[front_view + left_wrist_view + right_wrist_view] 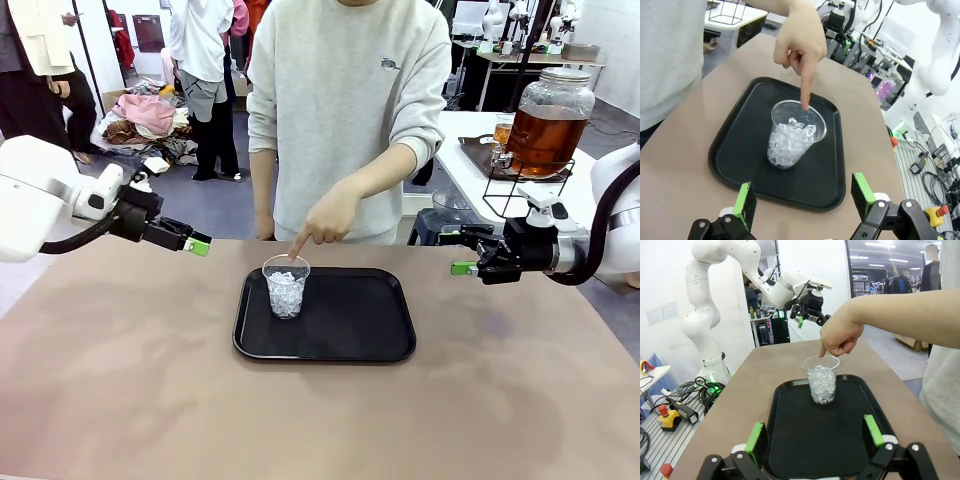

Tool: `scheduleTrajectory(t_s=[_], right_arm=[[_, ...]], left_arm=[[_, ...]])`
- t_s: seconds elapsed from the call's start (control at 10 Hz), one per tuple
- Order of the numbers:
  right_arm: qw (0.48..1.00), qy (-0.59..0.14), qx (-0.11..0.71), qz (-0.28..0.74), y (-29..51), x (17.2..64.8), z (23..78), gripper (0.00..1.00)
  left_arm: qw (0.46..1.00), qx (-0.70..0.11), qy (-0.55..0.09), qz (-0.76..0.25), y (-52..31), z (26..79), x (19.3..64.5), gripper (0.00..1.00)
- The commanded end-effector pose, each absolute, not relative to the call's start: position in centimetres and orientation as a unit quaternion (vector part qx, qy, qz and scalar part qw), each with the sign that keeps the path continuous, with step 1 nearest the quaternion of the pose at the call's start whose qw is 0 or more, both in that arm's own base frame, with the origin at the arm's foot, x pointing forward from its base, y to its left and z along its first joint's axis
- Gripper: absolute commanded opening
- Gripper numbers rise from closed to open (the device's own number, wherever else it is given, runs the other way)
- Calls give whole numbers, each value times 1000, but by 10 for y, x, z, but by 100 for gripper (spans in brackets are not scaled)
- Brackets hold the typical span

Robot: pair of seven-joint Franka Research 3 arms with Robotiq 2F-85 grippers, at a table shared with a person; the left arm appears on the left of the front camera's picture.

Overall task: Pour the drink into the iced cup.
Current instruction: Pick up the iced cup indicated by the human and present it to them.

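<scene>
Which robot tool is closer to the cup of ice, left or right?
Left. The left tool hovers open off the left side of the tray, where the cup of ice stands; the right tool hangs open farther away, off the tray's right side.

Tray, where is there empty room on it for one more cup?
The tray is bare over its whole right half, from the cup across to the right rim. So is the strip between the cup and the near rim. It is crowded at the far left corner, where the person's hand points at the cup.
</scene>
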State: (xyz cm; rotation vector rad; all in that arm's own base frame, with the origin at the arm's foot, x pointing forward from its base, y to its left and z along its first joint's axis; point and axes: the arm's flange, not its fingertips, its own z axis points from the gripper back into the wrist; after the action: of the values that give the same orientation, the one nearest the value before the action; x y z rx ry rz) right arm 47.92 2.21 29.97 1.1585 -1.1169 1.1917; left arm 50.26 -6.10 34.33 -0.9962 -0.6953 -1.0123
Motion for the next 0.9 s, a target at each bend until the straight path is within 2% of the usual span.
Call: scheduleTrajectory(t_s=[0.0,0.5,0.8], right_arm=[[539,-472,485,502,23,480,302,100],[539,-472,485,502,23,480,302,100],[539,-472,485,502,23,480,302,100]], left_arm=[[711,-438,-316,-449,-57,351,505,100],[708,-440,-318,-453,-57,347,506,100],[652,-391,-368,-535,-65,324,509,100]])
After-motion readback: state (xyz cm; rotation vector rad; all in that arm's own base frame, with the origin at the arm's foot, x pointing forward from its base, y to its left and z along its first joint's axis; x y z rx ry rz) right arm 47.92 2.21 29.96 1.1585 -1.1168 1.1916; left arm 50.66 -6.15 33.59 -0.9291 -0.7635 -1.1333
